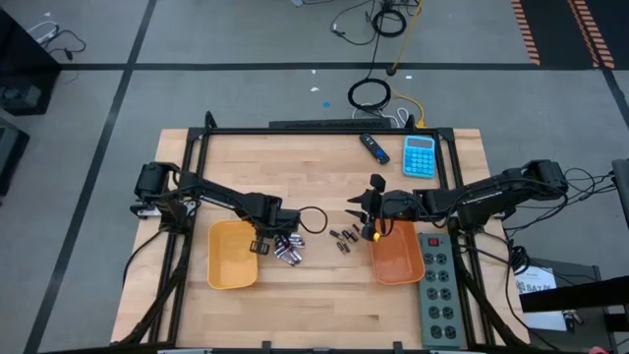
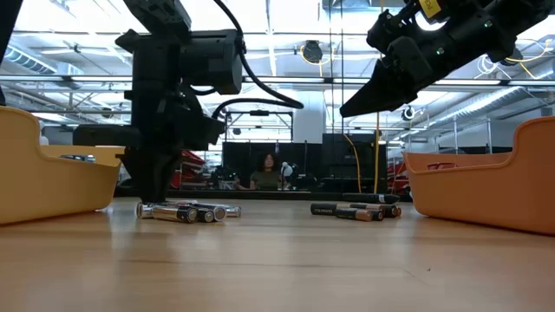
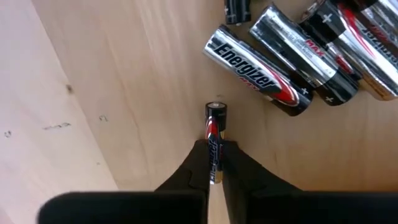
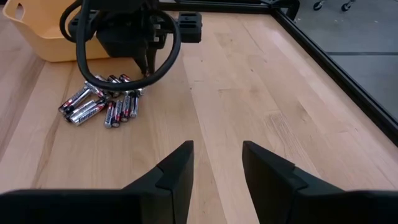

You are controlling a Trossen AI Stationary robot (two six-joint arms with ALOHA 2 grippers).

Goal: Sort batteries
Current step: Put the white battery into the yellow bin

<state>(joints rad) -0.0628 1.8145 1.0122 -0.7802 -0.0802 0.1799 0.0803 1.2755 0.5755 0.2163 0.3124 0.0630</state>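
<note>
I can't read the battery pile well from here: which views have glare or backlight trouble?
Low view: bright ceiling lights behind leave both arms as silhouettes; the batteries stay readable. Left wrist view: highlights streak the silver batteries, yet the printed label is legible, and the thin battery in the left pincer is sharp. Right wrist view: even light, right pincer open.

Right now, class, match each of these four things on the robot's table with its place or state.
Things:
1. left pincer
2. right pincer
3. yellow tray
4. calculator

Places or states:
A. far edge of table
B. open, empty
C. shut on thin battery
D. beside silver batteries

Pairs: 1-C, 2-B, 3-D, 4-A
</note>
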